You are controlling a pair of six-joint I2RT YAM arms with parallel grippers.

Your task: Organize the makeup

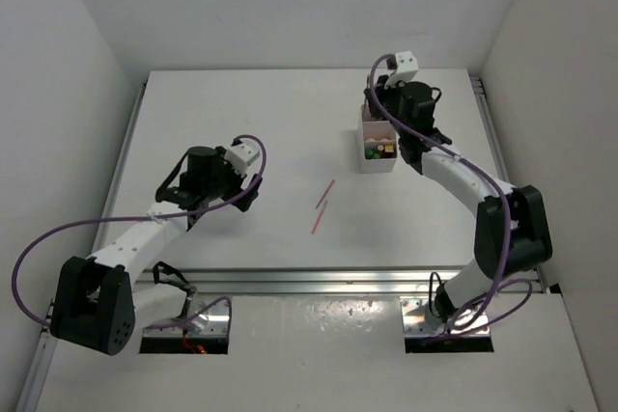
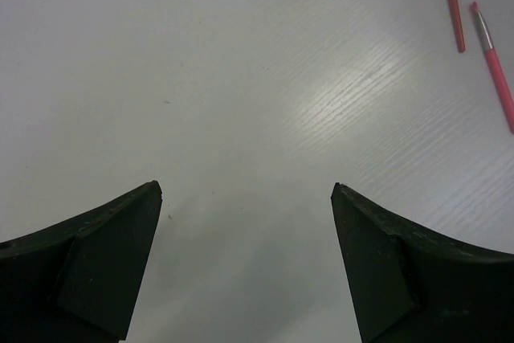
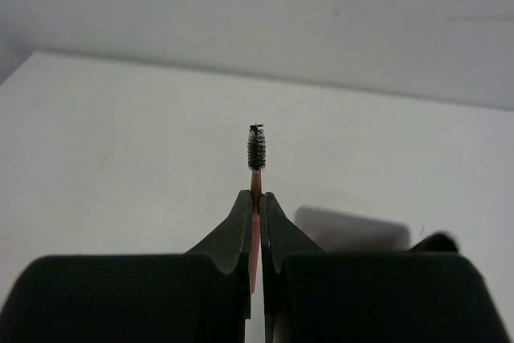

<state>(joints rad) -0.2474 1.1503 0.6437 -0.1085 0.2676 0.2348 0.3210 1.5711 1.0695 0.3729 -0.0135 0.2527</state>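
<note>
Right end effector (image 3: 255, 198) pinches the brush (image 3: 256, 149) near the table's (image 3: 96, 158) far edge; left end effector (image 2: 246, 188) hangs spread.

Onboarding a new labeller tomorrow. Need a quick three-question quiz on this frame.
1. True or false: the left hand is open and holds nothing.
2. What does the right hand grip? A) a metal spoon B) a thin pink wand with a black bristle tip C) nothing
3. How many thin pink-red pencils lie loose on the white table, outside the white rectangular box?
Key: 1 true; 2 B; 3 two.
</note>
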